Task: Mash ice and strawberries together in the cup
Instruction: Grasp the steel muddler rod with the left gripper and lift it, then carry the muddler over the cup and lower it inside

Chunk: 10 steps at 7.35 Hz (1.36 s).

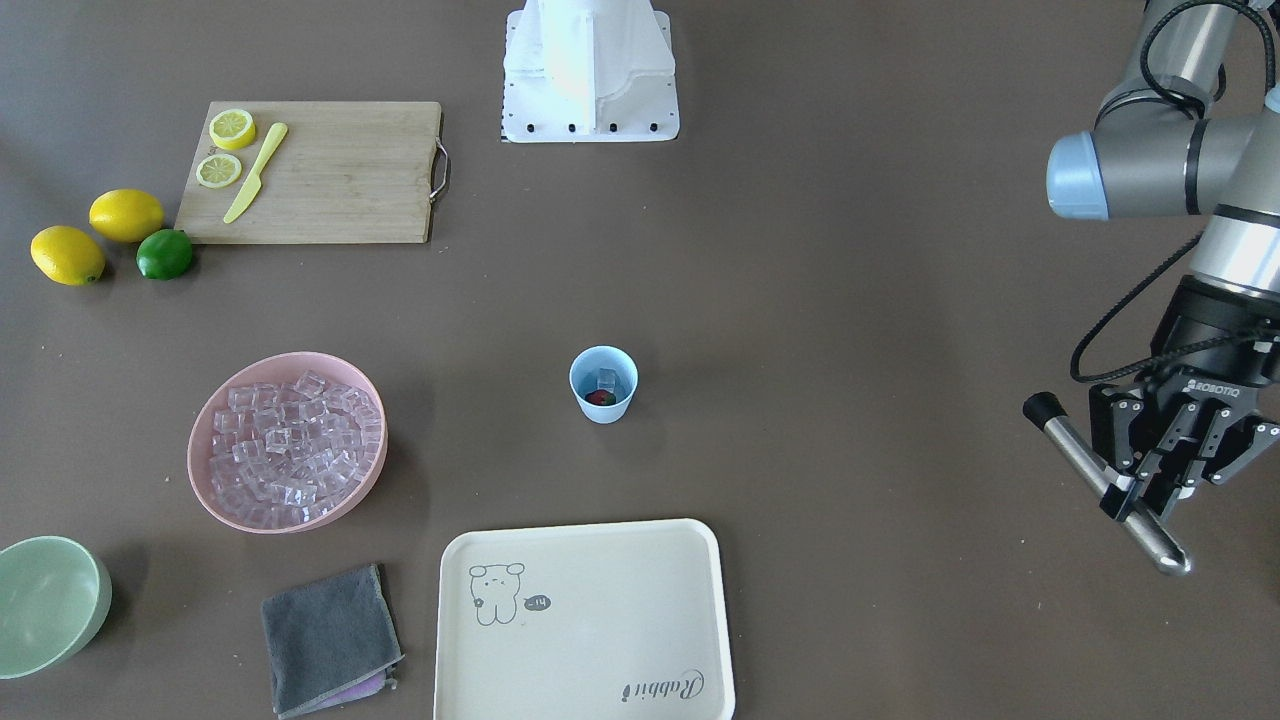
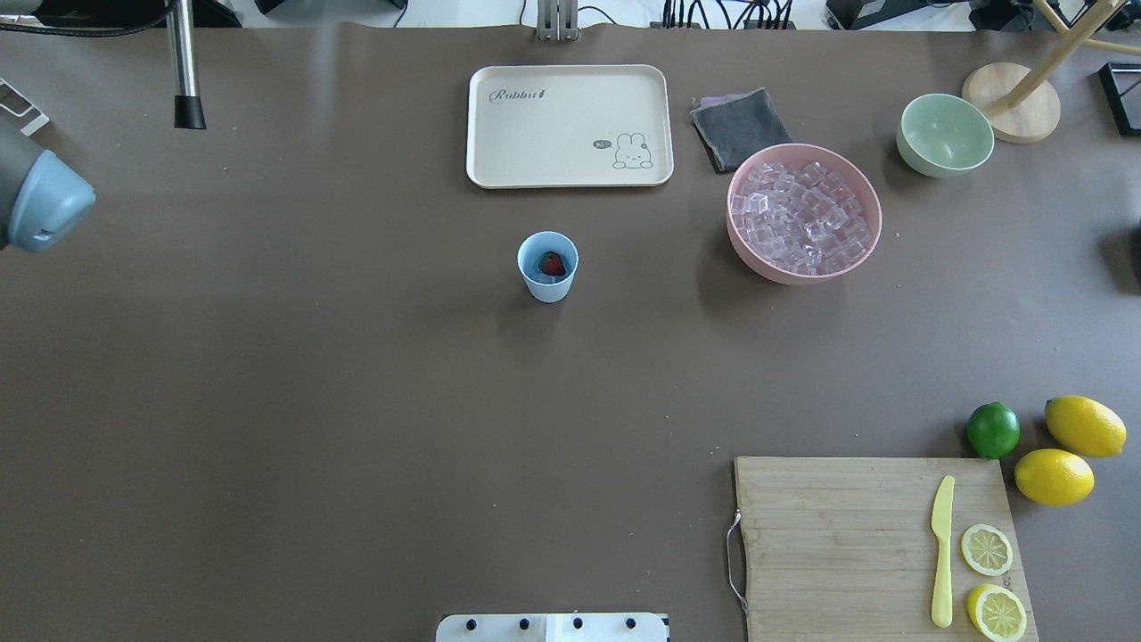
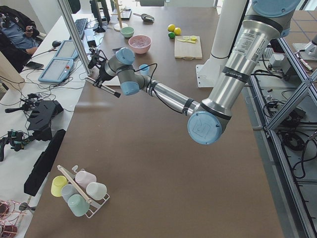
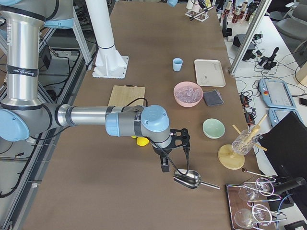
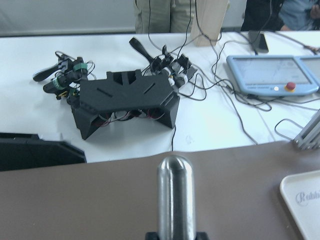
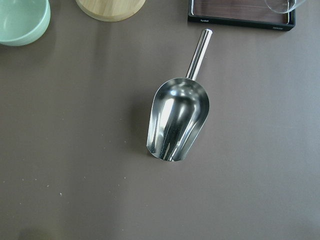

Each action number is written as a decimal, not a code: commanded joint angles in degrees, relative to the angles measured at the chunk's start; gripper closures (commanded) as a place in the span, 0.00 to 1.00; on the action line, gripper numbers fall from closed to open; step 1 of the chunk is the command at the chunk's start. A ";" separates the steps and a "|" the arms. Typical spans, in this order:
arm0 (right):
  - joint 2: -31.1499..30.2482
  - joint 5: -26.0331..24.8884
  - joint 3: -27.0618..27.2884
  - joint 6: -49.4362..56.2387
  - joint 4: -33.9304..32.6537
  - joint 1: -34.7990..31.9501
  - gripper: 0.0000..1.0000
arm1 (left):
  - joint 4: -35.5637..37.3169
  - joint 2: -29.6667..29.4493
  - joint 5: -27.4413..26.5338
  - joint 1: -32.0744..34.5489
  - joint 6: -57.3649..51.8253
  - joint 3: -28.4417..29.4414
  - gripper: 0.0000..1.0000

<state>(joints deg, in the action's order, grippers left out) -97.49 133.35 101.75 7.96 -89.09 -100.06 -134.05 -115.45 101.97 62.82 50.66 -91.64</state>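
The light-blue cup (image 1: 603, 385) stands upright mid-table and also shows in the overhead view (image 2: 547, 267). Inside it lie the red strawberry (image 2: 553, 264) and a clear ice cube (image 1: 607, 378). More ice (image 1: 290, 440) fills the pink bowl (image 2: 863, 234). My left gripper (image 1: 1140, 490) is far off to the side of the cup, above the table. It is shut on a steel muddler (image 1: 1075, 445) with a black tip, which also shows in the left wrist view (image 5: 175, 195). My right gripper (image 4: 172, 152) hovers over a metal scoop (image 6: 177, 120). The gripper is open.
A cream tray (image 1: 585, 620) and a grey cloth (image 1: 330, 635) lie at the operators' edge, with a pale green bowl (image 1: 45, 600) nearby. A cutting board (image 1: 320, 170) holds lemon slices and a yellow knife. Two lemons and a lime (image 1: 165, 253) lie beside it.
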 commanded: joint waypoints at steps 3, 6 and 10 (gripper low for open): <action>0.72 -0.90 -0.06 -0.32 -6.77 1.00 0.00 | -4.64 -8.11 -30.32 -25.42 4.97 -7.66 0.70; 0.20 -1.60 1.68 0.21 -12.95 -0.84 0.00 | -4.64 -14.26 -31.65 -29.24 1.39 -8.02 0.70; -2.36 -1.34 2.66 5.05 -13.39 -1.99 0.00 | -6.47 -16.12 -41.37 -33.10 0.05 -3.64 0.70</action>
<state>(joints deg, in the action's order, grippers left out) -99.78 132.18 104.42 12.69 -102.19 -102.10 -139.30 -131.11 65.27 31.01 50.80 -96.82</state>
